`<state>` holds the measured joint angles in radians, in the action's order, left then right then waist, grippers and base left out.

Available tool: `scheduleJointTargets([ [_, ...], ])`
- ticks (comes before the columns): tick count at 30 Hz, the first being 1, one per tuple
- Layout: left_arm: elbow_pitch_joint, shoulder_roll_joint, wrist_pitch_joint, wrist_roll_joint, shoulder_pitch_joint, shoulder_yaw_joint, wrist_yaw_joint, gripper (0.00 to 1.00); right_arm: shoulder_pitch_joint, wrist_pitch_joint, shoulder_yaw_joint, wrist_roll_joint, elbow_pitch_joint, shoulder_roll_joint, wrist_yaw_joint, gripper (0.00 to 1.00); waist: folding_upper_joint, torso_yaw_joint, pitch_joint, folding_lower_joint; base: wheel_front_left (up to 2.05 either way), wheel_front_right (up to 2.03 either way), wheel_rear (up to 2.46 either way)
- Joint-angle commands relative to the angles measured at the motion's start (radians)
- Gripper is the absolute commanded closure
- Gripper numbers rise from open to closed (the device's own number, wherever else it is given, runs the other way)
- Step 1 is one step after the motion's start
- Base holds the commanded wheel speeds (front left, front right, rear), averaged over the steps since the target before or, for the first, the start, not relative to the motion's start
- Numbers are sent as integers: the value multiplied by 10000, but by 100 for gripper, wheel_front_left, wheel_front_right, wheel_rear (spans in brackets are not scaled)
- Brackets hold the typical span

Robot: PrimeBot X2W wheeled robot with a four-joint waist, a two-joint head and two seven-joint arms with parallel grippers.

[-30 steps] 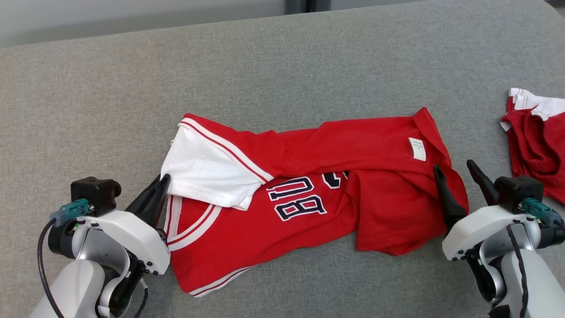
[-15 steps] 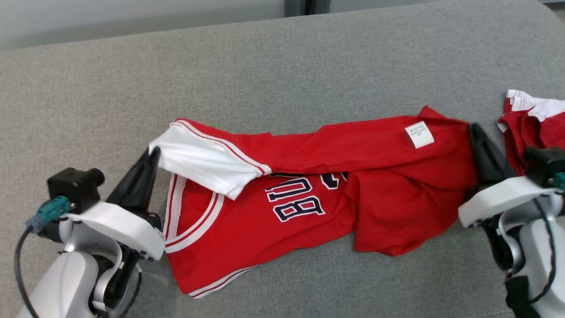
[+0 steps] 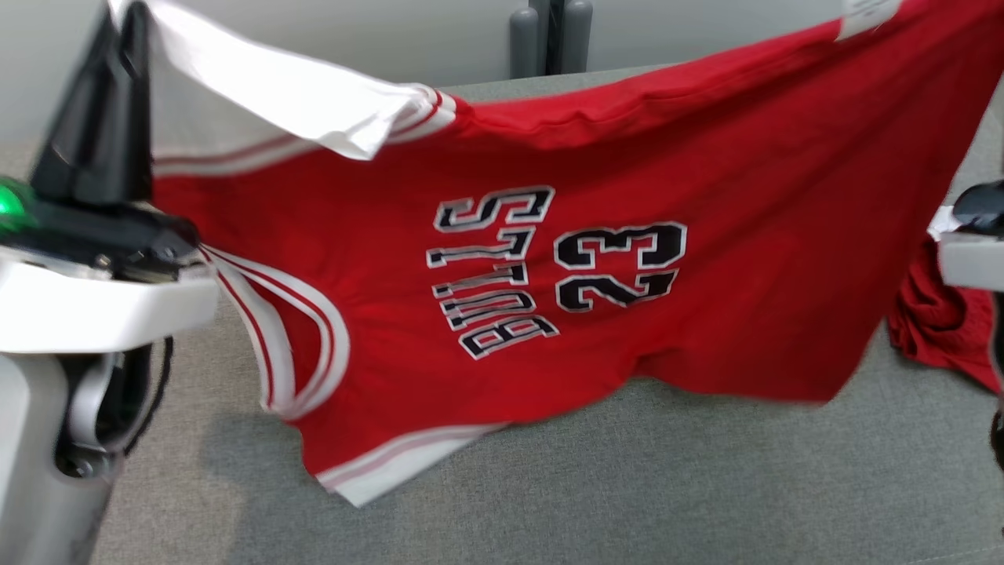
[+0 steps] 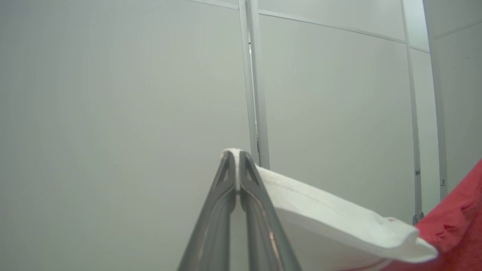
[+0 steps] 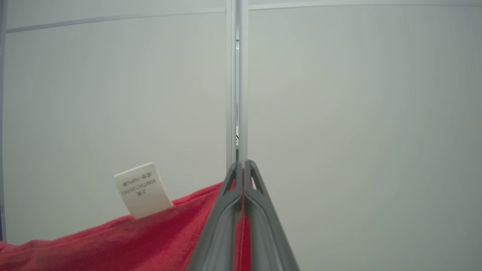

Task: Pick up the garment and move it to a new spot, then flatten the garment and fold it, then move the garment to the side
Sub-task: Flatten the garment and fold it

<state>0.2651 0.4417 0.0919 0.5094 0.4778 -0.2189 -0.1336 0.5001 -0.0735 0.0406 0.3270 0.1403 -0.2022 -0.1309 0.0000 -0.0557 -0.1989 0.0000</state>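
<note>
Jersey (image 3: 549, 259): raised, spread between both hands | left hand (image 4: 236, 160): closed on white sleeve (image 4: 320, 218) | right hand (image 5: 243, 167): closed on red edge | second red garment (image 3: 933, 337): lying at right

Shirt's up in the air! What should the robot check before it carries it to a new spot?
1. Left hand shut on the white sleeve: ok.
2. Right hand shut on the shirt: ok.
3. Shirt stretched between both hands: ok.
4. Sleeve lying flat: not ok, it flops over the front.
5. Shirt's bottom corner clear of the grey surface: cannot tell.
</note>
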Motion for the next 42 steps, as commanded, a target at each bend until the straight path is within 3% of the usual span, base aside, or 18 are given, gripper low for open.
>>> scheduleJointTargets([
  [1,274,111,-4,-153,388,69,-86,100,211,85,62,72,374,-125,4,100,0,49,97,0,0,0,0],
  [9,1547,245,-393,-642,1954,-27,-138,100,1063,880,187,248,2073,-134,4,100,0,93,371,0,0,0,0],
  [18,1016,108,-451,-524,2746,-188,24,100,1611,1181,44,575,1514,-162,4,100,0,74,91,0,0,0,0],
  [27,-1795,-428,153,-172,5131,-617,1101,100,3576,774,-425,1090,-589,-391,4,100,0,198,-664,0,0,0,0],
  [29,-3261,-667,478,-277,6299,-836,1548,100,4673,385,-823,1166,-1720,-406,4,100,0,207,-973,0,0,0,0],
  [31,-3730,-710,578,-355,6704,-913,1675,100,5073,208,-974,1200,-2136,-384,4,100,0,190,-1075,0,0,0,0],
  [37,-6761,-1054,1328,-841,8923,-1221,2105,100,7325,-1197,-1824,1439,-5045,-103,4,100,0,88,-1560,0,0,0,0],
  [42,-8870,-1290,1660,-1035,10306,-1032,2204,100,8784,-1872,-2208,1503,-7262,324,4,100,0,-19,-1879,0,0,0,0],
])
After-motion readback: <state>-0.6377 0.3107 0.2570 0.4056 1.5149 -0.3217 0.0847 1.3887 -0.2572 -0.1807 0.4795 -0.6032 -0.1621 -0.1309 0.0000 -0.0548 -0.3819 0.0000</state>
